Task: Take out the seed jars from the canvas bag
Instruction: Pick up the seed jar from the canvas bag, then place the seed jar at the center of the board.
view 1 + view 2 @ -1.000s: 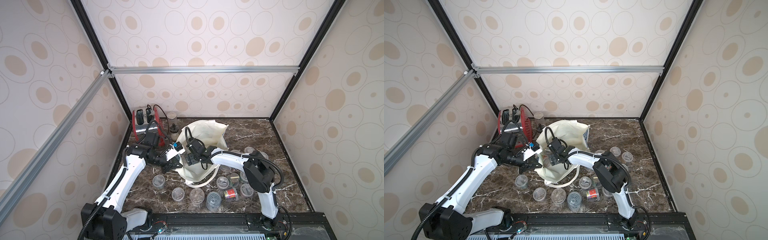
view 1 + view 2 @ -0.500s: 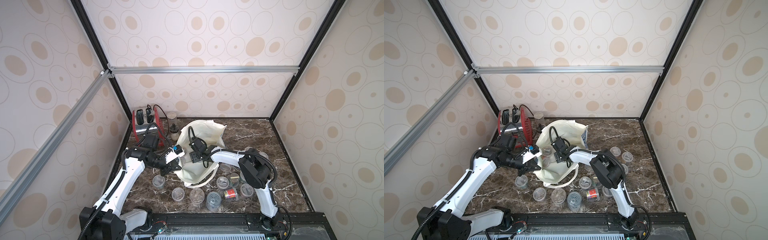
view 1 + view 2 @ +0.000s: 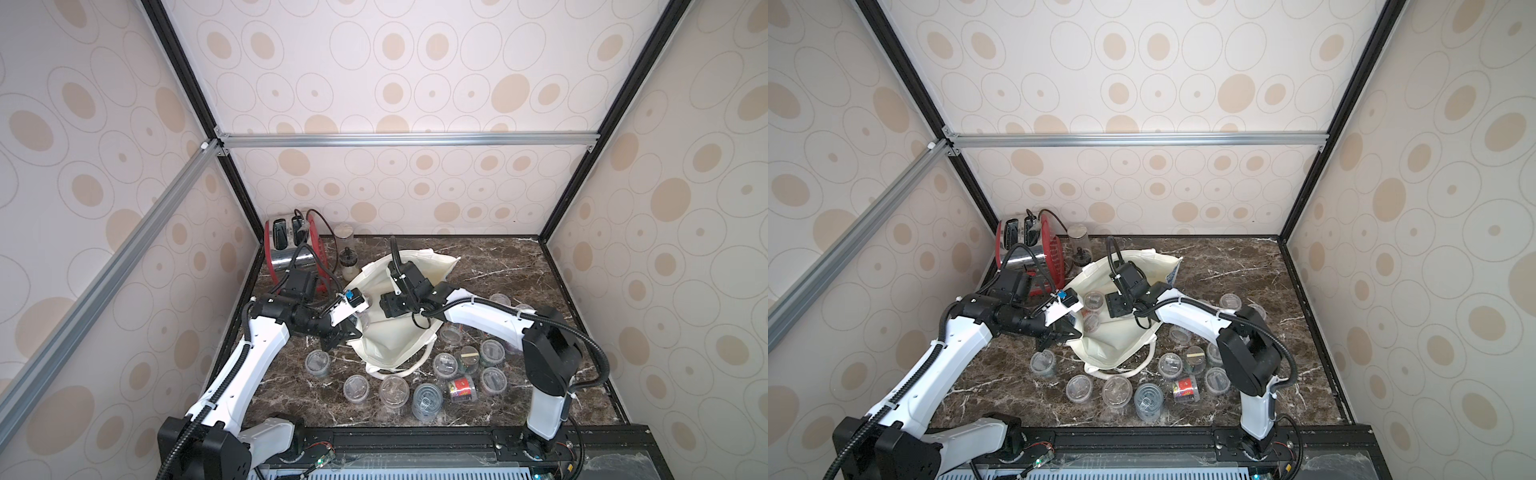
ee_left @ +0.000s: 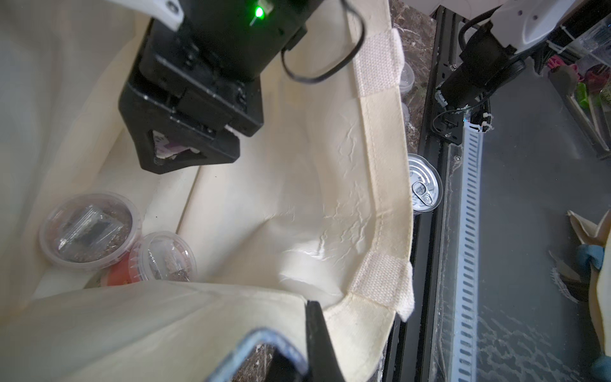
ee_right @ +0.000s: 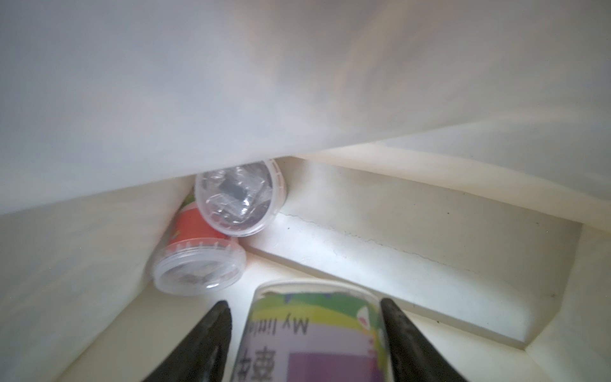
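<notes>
My left jaws are clenched on the rim of the canvas bag (image 4: 380,205), and the bag's mouth is open. My right jaws are deep inside the bag, either side of a jar with a green and purple label (image 5: 314,334). One side touches it and there's a thin gap on the other, so I can't tell if it's gripped. Two more jars (image 5: 238,201) lie in the bag's corner, one red-labelled (image 5: 198,261). Other jars (image 3: 392,390) sit on the worktop (image 3: 498,257) around the bag.

left gripper (image 3: 337,333) jaws pinched closed, right gripper (image 5: 303,302) jaws clamped
</notes>
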